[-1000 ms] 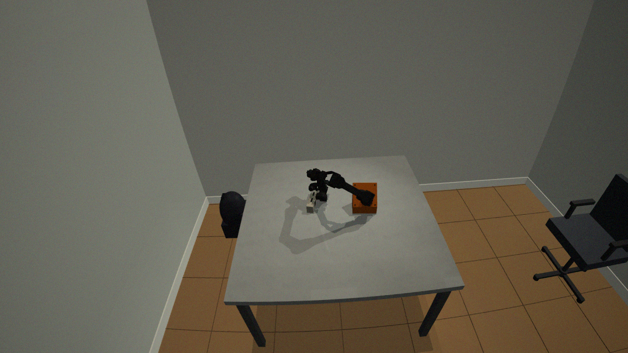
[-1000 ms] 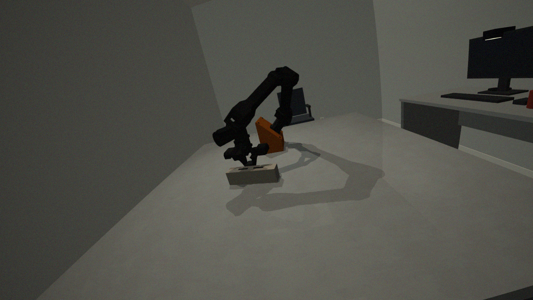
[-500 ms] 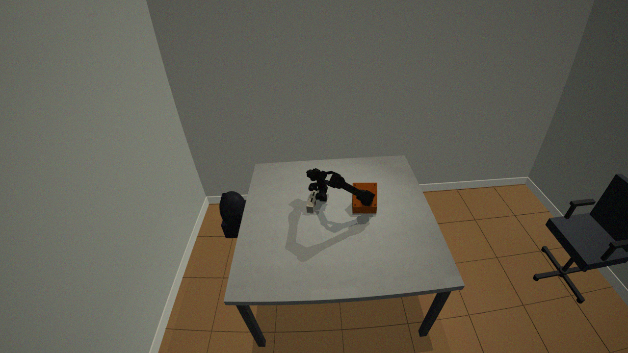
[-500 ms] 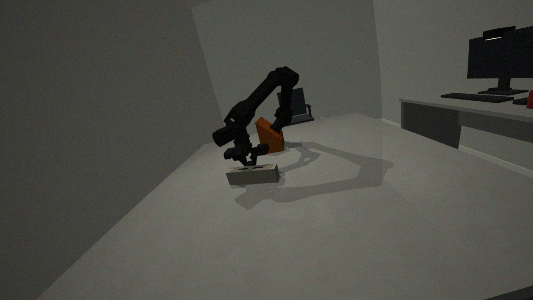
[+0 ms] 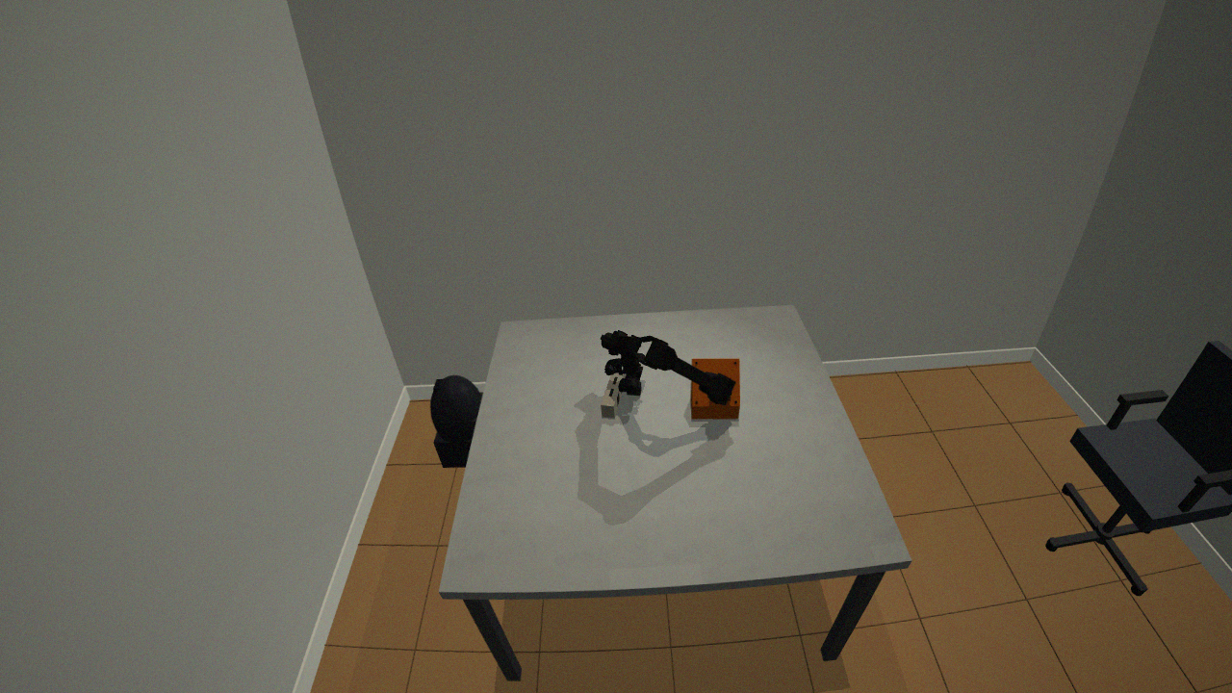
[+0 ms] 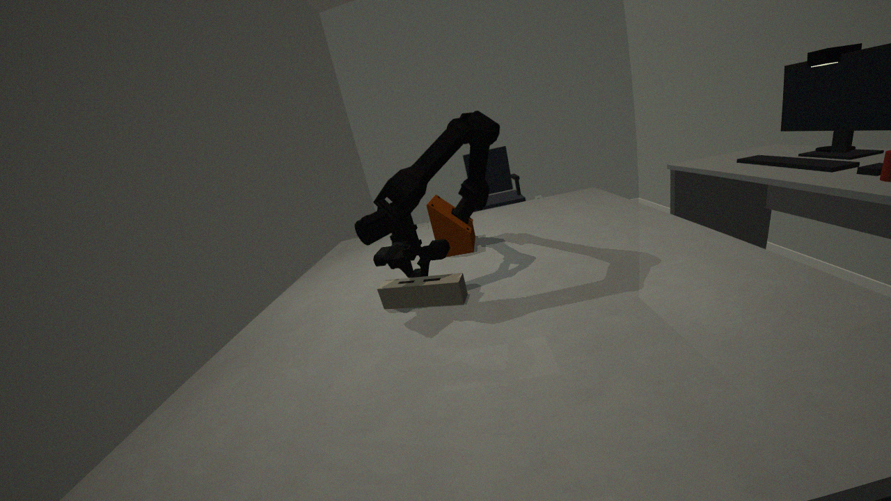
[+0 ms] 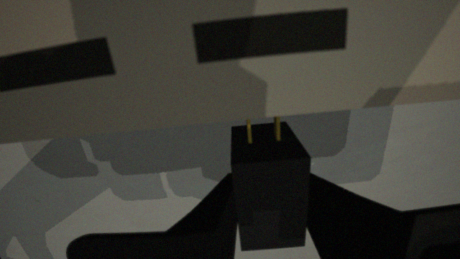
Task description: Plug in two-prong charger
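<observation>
Wrist view: gripper (image 7: 271,216) clamped on the charger (image 7: 270,169), 2 prongs (image 7: 249,132) pointing at the power strip (image 7: 180,97) but short of it. Step in hand – alignment. Right outlet (image 7: 269,34) looks roughly ahead, probably; next, centre and push straight.

Black arm (image 5: 680,369) above beige power strip (image 5: 609,400)
</observation>
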